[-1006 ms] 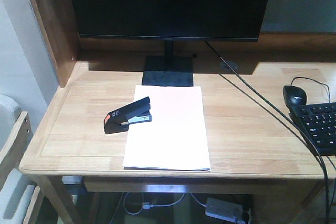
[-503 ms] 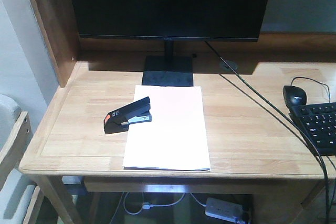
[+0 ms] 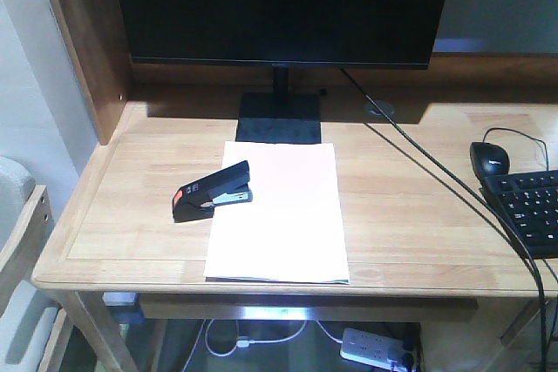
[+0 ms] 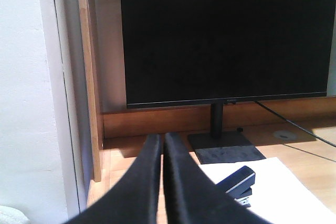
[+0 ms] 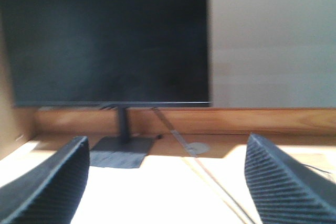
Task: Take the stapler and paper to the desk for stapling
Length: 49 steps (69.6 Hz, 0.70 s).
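The left hand (image 4: 161, 145) is clenched on nothing, its two dark fingers pressed together and aimed toward the monitor (image 4: 226, 38) at 12 o'clock. The right hand (image 5: 168, 182) is released, its ribbed fingers (image 5: 50, 187) spread wide at the frame's lower corners with nothing between them; that view is blurred. Just past the left hand, at its 2 o'clock, the stapler (image 4: 236, 179) rests on the paper's (image 4: 283, 192) left edge. In the front-facing view the stapler (image 3: 212, 191) lies tilted across the left edge of the paper (image 3: 279, 211), orange end off the sheet at 8 o'clock. The paper lies flat on the table (image 3: 401, 215), just in front of the monitor (image 3: 279, 6) base. A mouse (image 3: 489, 158) and keyboard (image 3: 532, 211) sit well apart from the paper at 3 o'clock, with a cable (image 3: 436, 172) running between.
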Motion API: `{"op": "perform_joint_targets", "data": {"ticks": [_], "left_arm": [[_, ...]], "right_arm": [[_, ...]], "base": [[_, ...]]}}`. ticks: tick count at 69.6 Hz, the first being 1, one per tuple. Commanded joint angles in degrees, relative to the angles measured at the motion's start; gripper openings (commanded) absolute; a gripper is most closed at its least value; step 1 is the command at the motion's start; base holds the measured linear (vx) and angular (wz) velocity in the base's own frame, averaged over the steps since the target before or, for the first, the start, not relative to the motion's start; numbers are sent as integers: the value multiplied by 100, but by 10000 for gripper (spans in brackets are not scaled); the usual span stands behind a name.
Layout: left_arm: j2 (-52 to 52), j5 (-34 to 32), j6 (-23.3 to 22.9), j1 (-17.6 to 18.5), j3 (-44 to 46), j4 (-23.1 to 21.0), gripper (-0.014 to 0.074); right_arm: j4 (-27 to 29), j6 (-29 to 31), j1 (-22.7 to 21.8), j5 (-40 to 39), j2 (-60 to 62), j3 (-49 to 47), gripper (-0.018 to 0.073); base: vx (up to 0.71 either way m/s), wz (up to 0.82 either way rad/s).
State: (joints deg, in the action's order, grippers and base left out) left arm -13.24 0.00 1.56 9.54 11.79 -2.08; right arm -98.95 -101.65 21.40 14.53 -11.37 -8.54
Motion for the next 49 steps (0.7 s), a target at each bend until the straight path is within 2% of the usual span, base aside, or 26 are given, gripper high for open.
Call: {"op": "perform_joint_targets", "data": {"ticks": [1,9,22,49], "left_arm": [[-54,-427,-8,13,149,-47,-6],[-54,-427,-8,13,149,-47,-6],[-54,-427,-8,13,149,-47,-6],[-54,-427,-8,13,149,-47,-6]], "right_arm": [[-393,-63,-26,205,-35,-161,514],[-393,-63,-26,205,-35,-161,374],[-399,164,-26,205,-35,-161,-17],[-404,154,-26,234,-35,-161,-10]], "base": [[0,0],[0,0],[0,0],[0,0]]}}
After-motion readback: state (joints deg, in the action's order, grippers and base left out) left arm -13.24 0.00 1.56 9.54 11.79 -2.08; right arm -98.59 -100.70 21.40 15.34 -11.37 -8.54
